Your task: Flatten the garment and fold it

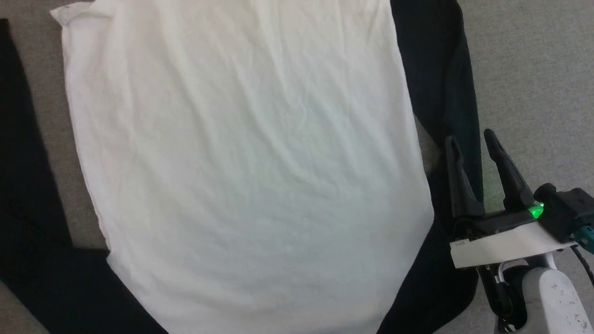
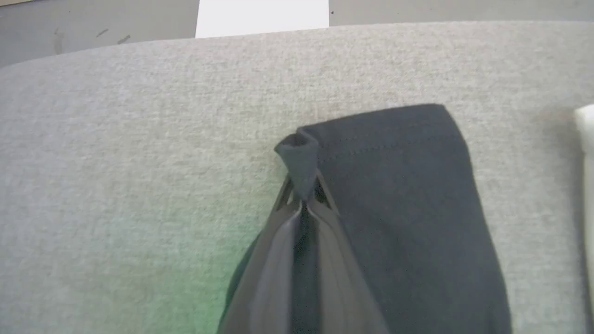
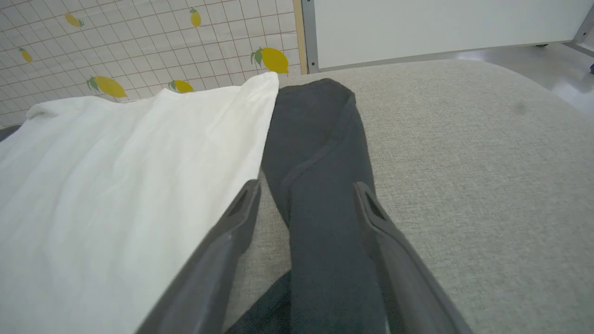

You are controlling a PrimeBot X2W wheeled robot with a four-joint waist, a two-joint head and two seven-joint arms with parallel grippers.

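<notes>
The garment (image 1: 250,162) lies spread on the grey upholstered surface (image 1: 533,69), its white body nearly flat bar light wrinkles and both black sleeves unfolded, so flattening looks almost done and all the folding is left. The left gripper (image 2: 301,199) is clenched on the left sleeve's cuff (image 2: 297,153) (likely starting a sleeve fold), while the right gripper (image 1: 472,137) straddles the right sleeve (image 1: 445,93), jaws spread, grasping nothing. No brand or writing is legible; the pale tag (image 1: 501,246) on the right gripper looks blank.

1. Bare grey surface (image 1: 533,69) lies open right of the black sleeve (image 1: 436,69); the garment (image 1: 241,162) covers the middle;
2. Beyond the far edge stand a white panel (image 3: 441,28) and a lemon-tiled wall (image 3: 139,46).
</notes>
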